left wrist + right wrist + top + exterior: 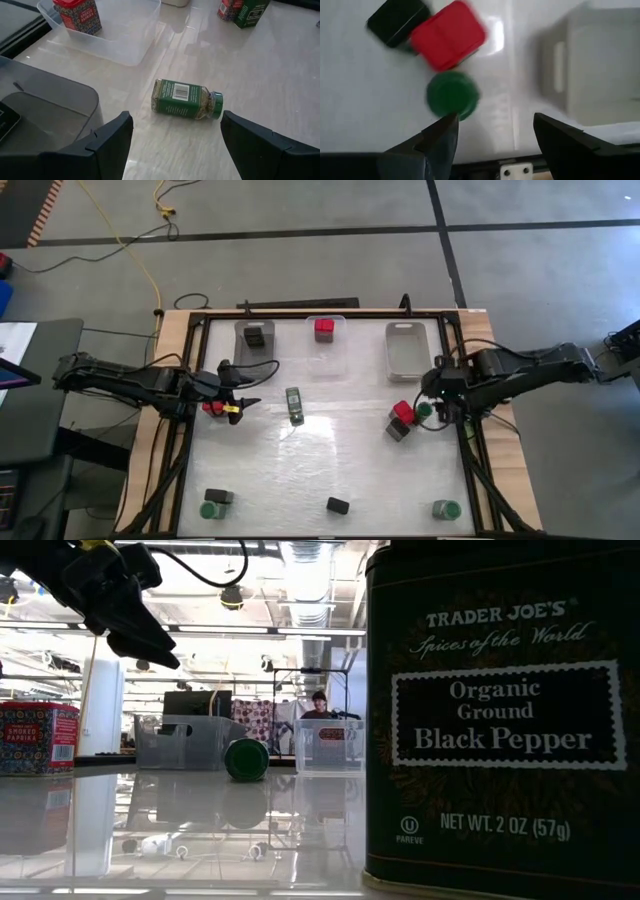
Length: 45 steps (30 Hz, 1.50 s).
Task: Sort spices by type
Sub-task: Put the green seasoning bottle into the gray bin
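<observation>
Both grippers are open and touch nothing. My left gripper (240,388) (175,125) hovers at the table's left, facing a green-lidded jar (185,99) (294,405) that lies on its side mid-table. Below it a red box (212,408) (35,738) stands on the table. My right gripper (435,405) (495,125) points down over a cluster at the right: a green-lidded jar (452,95) standing upright, a red box (450,35) and a black box (397,20). One of its fingertips (442,130) shows just beside the green lid.
Three translucent bins stand along the far edge: the left (255,335) holds a black box, the middle (325,355) a red box (324,330), the right (405,350) shows nothing inside. Near the front edge are a jar beside a black box (215,502), a black pepper box (338,505) (505,710) and a jar (446,508).
</observation>
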{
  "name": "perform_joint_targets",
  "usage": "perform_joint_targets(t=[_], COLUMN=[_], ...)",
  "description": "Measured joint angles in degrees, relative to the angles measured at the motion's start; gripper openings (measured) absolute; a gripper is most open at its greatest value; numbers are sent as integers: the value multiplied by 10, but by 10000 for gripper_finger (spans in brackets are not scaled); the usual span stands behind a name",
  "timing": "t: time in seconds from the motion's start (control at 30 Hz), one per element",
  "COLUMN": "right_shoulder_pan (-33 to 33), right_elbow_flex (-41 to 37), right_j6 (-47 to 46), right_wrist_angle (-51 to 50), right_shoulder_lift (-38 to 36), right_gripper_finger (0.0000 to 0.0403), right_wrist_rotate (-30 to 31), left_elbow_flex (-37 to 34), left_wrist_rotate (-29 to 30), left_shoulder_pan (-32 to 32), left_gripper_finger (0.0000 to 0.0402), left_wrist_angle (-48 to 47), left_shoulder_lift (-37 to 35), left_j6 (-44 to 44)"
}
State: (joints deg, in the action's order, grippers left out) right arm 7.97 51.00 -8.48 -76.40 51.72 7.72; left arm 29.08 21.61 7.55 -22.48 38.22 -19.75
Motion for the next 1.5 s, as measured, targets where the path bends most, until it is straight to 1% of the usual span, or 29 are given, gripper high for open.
perform_joint_targets(t=[0.13, 0.4, 0.83, 1.3, 1.4, 1.5], right_shoulder_pan=[29, 62, 67, 66, 66, 66], right_elbow_flex=[0, 0, 0, 0, 0, 0], right_j6=[9, 86, 19, 8, 4, -7], right_wrist_angle=[-4, 5, 80, 81, 81, 80], right_shoulder_lift=[9, 29, 76, 86, 86, 86], right_gripper_finger=[285, 285, 285, 287, 301, 335], right_wrist_rotate=[-4, -4, -4, -4, -3, -3], left_elbow_flex=[0, 0, 0, 0, 0, 0], left_wrist_rotate=[0, 0, 2, 10, 17, 19], left_shoulder_pan=[0, 0, 0, 0, 0, 0], left_gripper_finger=[290, 290, 290, 290, 290, 290], left_wrist_angle=[0, 1, 1, 1, 1, 1], left_shoulder_lift=[0, 0, 0, 0, 0, 0], left_j6=[-11, -19, -19, -19, -19, -19])
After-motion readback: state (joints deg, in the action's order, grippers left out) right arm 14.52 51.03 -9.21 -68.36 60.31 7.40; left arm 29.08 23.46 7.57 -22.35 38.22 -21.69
